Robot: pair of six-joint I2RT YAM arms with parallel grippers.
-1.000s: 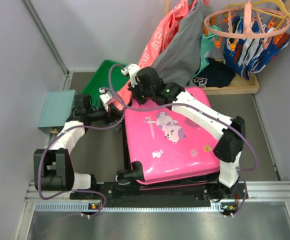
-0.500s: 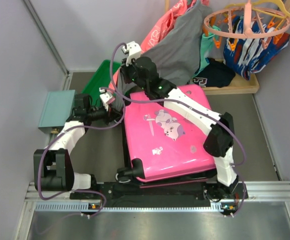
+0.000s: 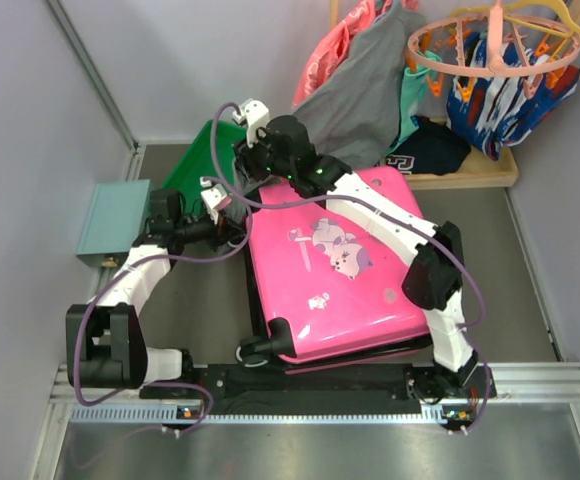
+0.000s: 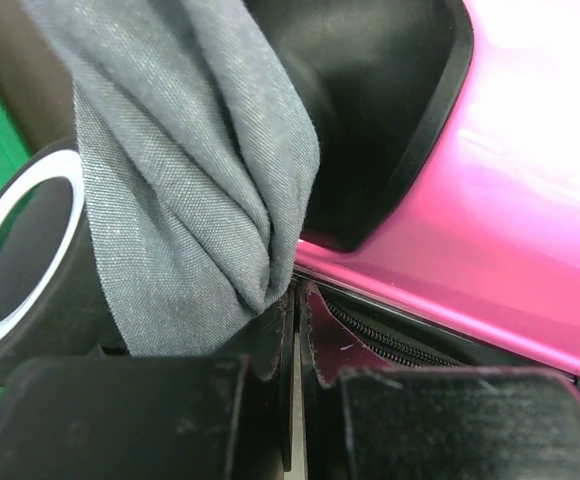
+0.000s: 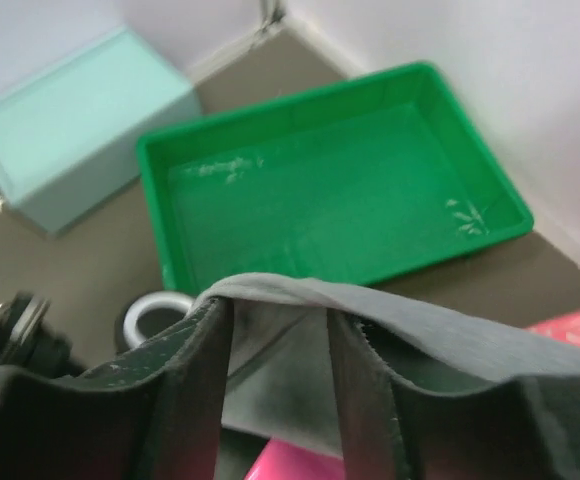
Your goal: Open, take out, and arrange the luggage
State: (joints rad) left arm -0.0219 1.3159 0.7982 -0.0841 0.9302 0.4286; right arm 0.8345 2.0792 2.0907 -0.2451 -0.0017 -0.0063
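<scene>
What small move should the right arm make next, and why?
Probably open the right pincer wider and draw back: its fingers stand apart around the grey cloth, above the green tray, while the shut left pincer seems to pinch the suitcase's zipper.

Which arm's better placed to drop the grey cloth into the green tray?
Right. The right gripper hangs over the green plastic tray, grey cloth draped across its parted fingers. The left gripper sits shut by the hot-pink hard-shell suitcase.

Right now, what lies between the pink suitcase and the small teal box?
The left gripper, stretched across that gap; the top view shows it best.
</scene>
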